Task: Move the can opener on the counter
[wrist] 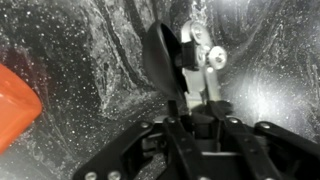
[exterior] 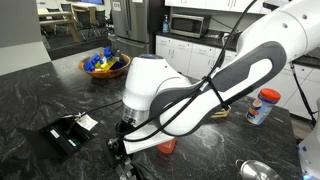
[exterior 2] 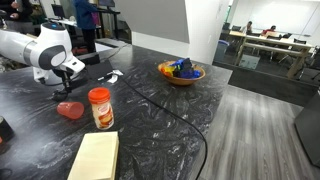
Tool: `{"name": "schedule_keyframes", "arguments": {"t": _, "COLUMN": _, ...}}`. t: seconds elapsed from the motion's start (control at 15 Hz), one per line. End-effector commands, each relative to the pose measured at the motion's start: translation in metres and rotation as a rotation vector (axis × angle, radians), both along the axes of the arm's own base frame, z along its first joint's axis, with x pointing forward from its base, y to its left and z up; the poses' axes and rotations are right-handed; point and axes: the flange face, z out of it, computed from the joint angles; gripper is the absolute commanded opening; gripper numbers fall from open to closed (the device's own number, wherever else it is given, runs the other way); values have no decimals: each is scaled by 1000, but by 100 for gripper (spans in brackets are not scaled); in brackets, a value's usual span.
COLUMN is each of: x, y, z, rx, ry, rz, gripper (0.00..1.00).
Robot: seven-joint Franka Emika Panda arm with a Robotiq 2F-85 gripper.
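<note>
The can opener (wrist: 203,57) shows in the wrist view, with its silvery metal head and a black part sticking out past my fingers. My gripper (wrist: 196,108) is partly open around its handles. In both exterior views the gripper (exterior: 121,148) (exterior 2: 67,72) is low over the black marbled counter (exterior: 40,92) (exterior 2: 165,125), and the arm mostly hides the opener. I cannot tell whether the opener touches the counter (wrist: 80,40).
An orange cup (exterior: 166,146) (exterior 2: 70,110) (wrist: 14,100) lies close beside the gripper. A flat black box with a white tag (exterior: 68,131) is nearby. A basket (exterior: 105,65) (exterior 2: 182,72), a red-lidded canister (exterior: 262,106) (exterior 2: 100,107), a pale board (exterior 2: 95,158) and a cable (exterior 2: 170,120) are on the counter.
</note>
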Motion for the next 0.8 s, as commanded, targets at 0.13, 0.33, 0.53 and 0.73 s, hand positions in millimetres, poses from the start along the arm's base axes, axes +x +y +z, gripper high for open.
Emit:
{"name": "schedule_keyframes", "arguments": {"t": 0.13, "x": -5, "y": 4, "z": 6, "rx": 10, "ry": 15, "rz": -43, "gripper": 81}}
{"name": "schedule_keyframes", "arguments": {"t": 0.33, "x": -9, "y": 8, "z": 11, "rx": 8, "ry": 9, "rz": -38, "gripper": 99}}
{"name": "schedule_keyframes", "arguments": {"t": 0.53, "x": -5, "y": 9, "z": 1, "rx": 4, "ry": 12, "rz": -24, "gripper": 96}}
{"name": "schedule_keyframes", "arguments": {"t": 0.73, "x": -4, "y": 8, "z": 0, "rx": 2, "ry": 14, "rz": -25, "gripper": 100}}
